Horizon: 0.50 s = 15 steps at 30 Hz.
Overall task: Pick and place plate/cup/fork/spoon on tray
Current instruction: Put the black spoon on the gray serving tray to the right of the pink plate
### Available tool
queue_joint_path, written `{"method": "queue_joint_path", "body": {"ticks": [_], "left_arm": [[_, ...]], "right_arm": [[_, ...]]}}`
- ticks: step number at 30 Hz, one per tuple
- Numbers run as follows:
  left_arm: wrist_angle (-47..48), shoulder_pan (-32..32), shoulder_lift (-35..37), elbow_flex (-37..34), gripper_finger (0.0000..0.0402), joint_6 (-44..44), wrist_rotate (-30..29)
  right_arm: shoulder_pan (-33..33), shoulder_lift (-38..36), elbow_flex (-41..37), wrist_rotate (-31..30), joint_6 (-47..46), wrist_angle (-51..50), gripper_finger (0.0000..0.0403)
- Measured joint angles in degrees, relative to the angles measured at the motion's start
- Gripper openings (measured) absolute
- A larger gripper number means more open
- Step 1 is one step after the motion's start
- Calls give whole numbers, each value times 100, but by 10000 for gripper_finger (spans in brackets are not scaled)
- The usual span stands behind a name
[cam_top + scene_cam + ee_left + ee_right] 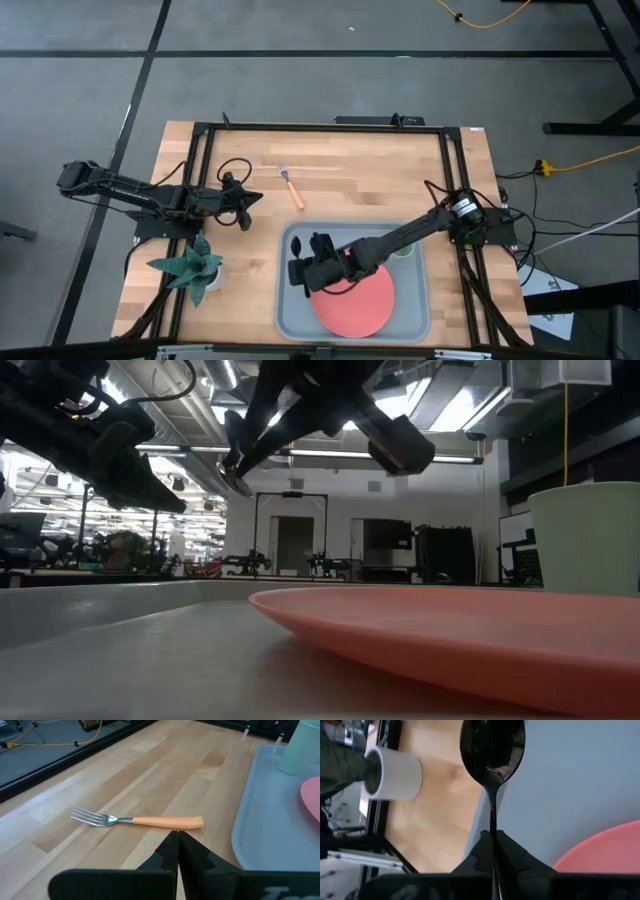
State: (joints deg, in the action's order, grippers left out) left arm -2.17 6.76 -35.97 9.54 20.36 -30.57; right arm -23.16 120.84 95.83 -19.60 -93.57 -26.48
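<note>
The grey-blue tray [420, 310] lies at the table's near side, with the pink plate [357, 302] on it and the light-green cup [404, 249] at its far right, partly behind my right arm. My right gripper [302, 262] is over the tray's left part, shut on the dark spoon [492, 745]. The orange-handled fork [291, 186] lies flat on the wood beyond the tray. My left gripper [256, 199] is shut and empty, just left of the fork; its wrist view shows the fork [137, 820] a short way past the fingertips. My right gripper pinches the spoon's thin handle [493, 834] between its two fingers, which lie along the handle. The bowl [492, 742] sticks out ahead of the fingertips, over the tray near its left rim. In the low view the gripper [236, 472] stands well above the tray floor.
A green plant in a white pot [196, 270] stands on the table left of the tray, close to my right gripper; it also shows in the right wrist view [395, 772]. A black frame runs along the table's edges. Bare wood lies around the fork.
</note>
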Motion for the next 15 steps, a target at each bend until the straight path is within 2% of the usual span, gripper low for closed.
{"method": "queue_joint_path", "body": {"ticks": [9, 12, 15], "left_arm": [[1, 2, 0, 0, 0, 0, 2], [0, 2, 0, 0, 0, 0, 2], [2, 2, 0, 0, 0, 0, 0]], "right_arm": [[-205, -128, -2, 99, 201, -484, 4], [-365, -402, 0, 37, -114, -1085, 4], [-611, -677, 0, -362, -555, -1855, 4]]}}
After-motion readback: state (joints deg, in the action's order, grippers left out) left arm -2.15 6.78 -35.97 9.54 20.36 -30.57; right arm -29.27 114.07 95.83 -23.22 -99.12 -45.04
